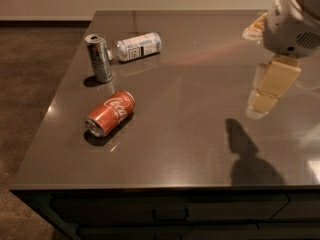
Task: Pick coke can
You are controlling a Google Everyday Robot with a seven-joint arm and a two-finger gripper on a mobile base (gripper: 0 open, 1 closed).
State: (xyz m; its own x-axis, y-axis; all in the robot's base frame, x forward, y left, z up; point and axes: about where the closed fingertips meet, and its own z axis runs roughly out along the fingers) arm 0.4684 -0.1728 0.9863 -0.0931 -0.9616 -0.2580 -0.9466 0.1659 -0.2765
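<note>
The coke can is red with white script and lies on its side on the dark table, at the left front, its silver end toward the front left. My gripper hangs above the right side of the table, far to the right of the can and apart from it. It holds nothing that I can see. Its shadow falls on the table below it.
A slim silver-grey can stands upright behind the coke can. A white-labelled clear plastic bottle lies on its side behind that. The table's left edge drops to a brown floor. Drawers run under the front edge.
</note>
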